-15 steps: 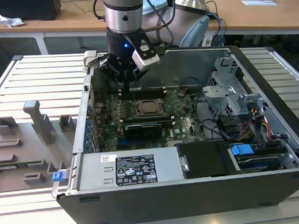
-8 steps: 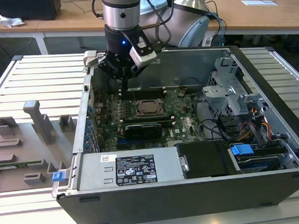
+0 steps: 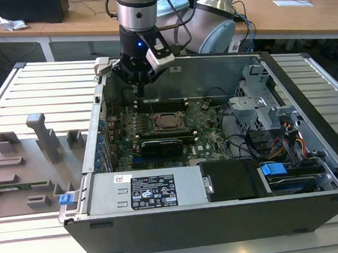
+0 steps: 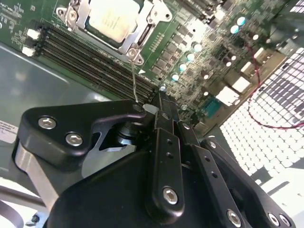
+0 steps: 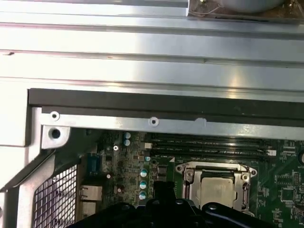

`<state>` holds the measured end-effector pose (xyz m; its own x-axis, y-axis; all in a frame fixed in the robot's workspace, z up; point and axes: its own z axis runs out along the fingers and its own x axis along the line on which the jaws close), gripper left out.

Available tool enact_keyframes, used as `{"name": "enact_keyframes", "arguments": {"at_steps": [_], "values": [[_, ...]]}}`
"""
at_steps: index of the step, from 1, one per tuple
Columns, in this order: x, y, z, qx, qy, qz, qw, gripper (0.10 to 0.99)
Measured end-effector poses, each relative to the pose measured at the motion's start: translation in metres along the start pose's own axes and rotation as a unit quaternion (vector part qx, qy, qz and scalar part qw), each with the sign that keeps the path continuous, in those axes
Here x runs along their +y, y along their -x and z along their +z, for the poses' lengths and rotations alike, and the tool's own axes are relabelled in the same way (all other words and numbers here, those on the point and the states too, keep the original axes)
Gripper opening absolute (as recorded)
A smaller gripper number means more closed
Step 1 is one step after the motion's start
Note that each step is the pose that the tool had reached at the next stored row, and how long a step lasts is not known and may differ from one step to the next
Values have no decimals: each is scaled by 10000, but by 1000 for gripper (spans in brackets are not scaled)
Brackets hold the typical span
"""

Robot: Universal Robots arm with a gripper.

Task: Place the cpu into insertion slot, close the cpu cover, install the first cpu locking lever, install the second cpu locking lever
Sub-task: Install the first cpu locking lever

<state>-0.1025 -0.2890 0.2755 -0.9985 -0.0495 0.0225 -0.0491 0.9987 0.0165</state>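
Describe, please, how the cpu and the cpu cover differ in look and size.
The cpu is a solid, dull pale square; the cpu cover is a shinier silver frame with an open window. The cpu is smaller and sits within that window; the cpu cover rings it. Both are square, metallic and lie flat on the motherboard.

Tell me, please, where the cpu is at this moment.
In the exterior view the cpu lies near the middle of the motherboard, framed by the cpu cover, with the long memory slots just beyond it.
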Motion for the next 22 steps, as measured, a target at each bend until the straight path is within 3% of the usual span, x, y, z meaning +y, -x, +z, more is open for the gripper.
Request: {"name": "enact_keyframes", "arguments": {"at_steps": [4, 8, 22], "values": [[60, 9, 51, -1, 1, 1, 10000, 106], [83, 90, 60, -1, 0, 1, 10000, 106], [91, 347, 106, -1, 1, 0, 10000, 106]]}}
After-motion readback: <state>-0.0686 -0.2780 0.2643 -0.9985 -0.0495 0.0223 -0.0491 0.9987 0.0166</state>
